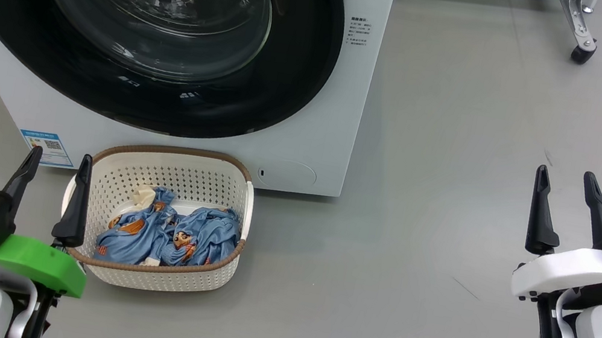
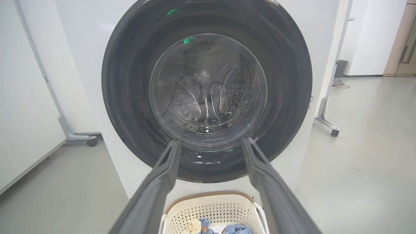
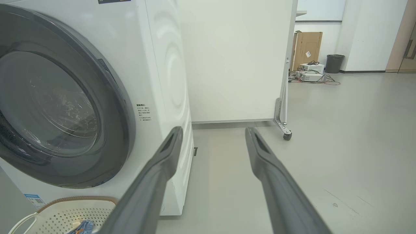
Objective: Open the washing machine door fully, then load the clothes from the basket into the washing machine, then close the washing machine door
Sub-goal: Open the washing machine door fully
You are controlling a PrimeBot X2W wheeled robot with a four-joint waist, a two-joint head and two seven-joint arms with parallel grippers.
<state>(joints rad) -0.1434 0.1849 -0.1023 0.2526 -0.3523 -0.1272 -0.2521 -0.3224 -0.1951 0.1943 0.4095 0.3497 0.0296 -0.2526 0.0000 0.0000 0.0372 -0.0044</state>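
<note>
The white washing machine [image 1: 319, 135] fills the upper left of the head view, and its round black-rimmed door [image 1: 142, 20] sits shut against the front. On the floor right in front of it stands the cream basket [image 1: 178, 173], holding light-blue clothes [image 1: 167, 235] with orange figures. My left gripper [image 1: 60, 156] is open at the basket's left edge, nothing between its fingers. My right gripper [image 1: 567, 177] is open well to the right over bare floor. In the left wrist view the door [image 2: 208, 91] faces me, with the basket [image 2: 211, 208] below. The right wrist view shows the machine [image 3: 156, 81] from its right side.
Grey floor spreads to the right of the machine. A white wheeled partition [image 3: 237, 58] stands behind it, one caster [image 1: 580, 53] at the head view's top right. Boxes, cables and a bin [image 3: 334, 63] lie far back.
</note>
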